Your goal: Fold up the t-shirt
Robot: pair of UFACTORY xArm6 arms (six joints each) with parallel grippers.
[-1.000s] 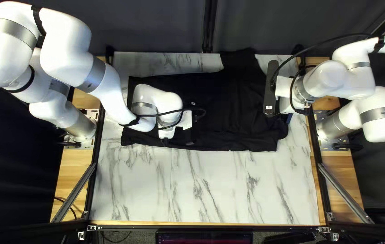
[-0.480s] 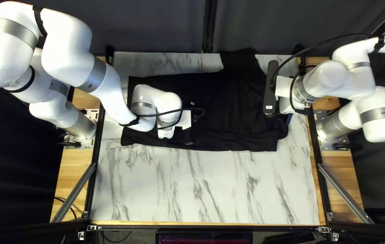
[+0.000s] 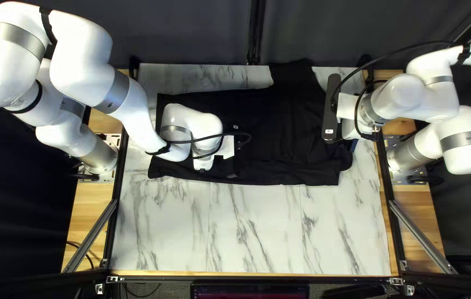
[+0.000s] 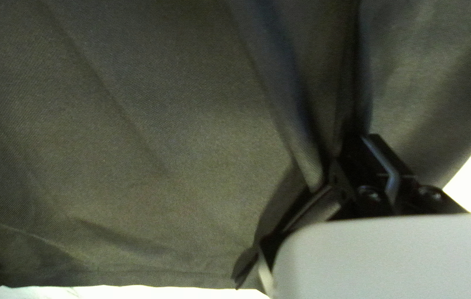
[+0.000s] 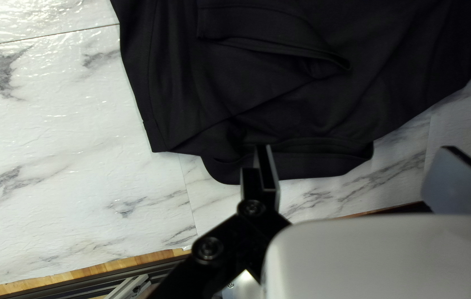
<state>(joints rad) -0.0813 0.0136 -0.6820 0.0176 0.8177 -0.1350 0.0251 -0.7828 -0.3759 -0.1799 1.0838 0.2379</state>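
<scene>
Pinching shirt [image 3: 285, 127] with left gripper [image 3: 202, 169], left of centre, and holding right gripper [image 3: 330, 108] spread wide, upper right in top left view.

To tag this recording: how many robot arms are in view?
2. The white jointed left arm stands at the left edge of the marble-patterned table, reaching over the black cloth T-shirt; the white jointed right arm stands at the right edge.
</scene>
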